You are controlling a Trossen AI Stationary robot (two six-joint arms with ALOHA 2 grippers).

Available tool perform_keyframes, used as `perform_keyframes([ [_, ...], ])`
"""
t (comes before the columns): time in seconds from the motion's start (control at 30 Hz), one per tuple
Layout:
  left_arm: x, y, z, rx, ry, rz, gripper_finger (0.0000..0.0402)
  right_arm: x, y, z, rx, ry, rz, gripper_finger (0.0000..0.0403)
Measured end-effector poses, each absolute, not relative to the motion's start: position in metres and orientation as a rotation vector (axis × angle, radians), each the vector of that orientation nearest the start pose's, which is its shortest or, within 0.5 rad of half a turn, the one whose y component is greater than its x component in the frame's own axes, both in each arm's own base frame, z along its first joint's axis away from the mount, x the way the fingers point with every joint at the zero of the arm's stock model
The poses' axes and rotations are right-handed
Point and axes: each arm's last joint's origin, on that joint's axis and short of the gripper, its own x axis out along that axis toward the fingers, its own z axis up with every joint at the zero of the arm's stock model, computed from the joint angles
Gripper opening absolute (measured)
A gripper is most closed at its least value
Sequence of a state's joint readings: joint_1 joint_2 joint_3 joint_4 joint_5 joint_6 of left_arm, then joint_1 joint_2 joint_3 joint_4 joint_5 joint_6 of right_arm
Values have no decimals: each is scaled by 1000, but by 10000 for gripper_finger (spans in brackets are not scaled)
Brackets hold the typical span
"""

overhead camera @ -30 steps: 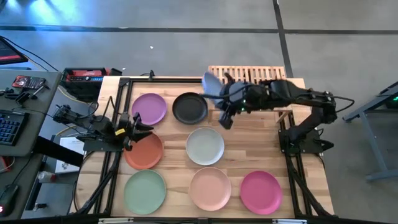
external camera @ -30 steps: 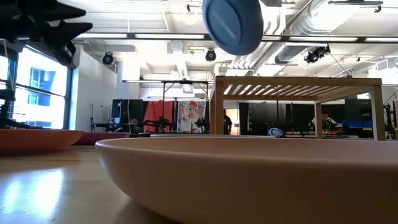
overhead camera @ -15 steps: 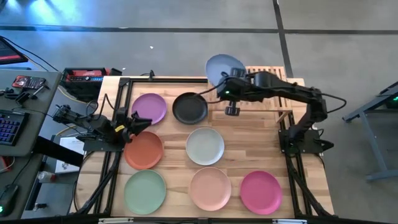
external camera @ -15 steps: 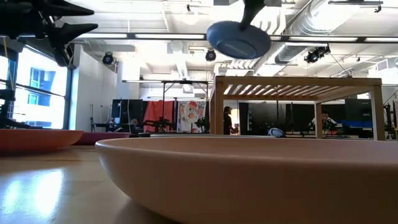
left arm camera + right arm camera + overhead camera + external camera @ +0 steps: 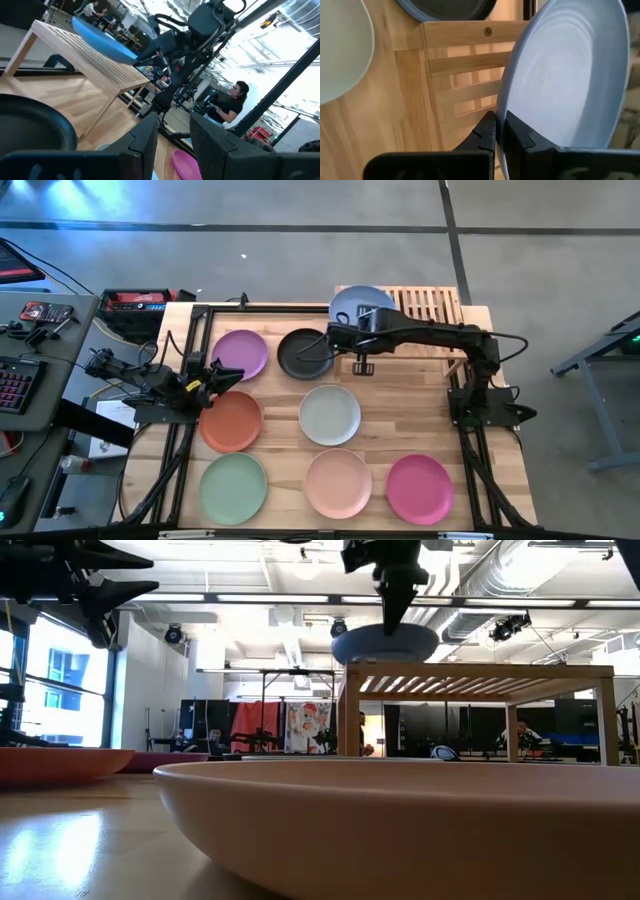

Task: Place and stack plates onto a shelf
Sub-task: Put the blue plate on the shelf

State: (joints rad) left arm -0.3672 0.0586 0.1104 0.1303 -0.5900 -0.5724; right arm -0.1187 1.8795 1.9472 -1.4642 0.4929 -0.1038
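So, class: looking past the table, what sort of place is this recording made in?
Probably a robotics lab or open workshop. The low view shows exposed ceiling ducts and other rigs behind the shelf; beside the table sits a desk with a keyboard.

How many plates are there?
8. Seven lie on the table: purple, black, orange, white, green, pink, magenta. The right hand holds the blue one over the shelf.
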Motion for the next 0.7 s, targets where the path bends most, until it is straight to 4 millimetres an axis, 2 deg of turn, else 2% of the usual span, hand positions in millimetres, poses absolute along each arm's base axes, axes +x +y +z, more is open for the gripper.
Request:
perform_keyframes([
  [0.23,88,-17,208,-652,-220,171,102,353,-65,334,-215,1426,-486,0],
  [0.7,88,-17,208,-651,-218,172,102,348,-88,332,5,1433,-334,0],
])
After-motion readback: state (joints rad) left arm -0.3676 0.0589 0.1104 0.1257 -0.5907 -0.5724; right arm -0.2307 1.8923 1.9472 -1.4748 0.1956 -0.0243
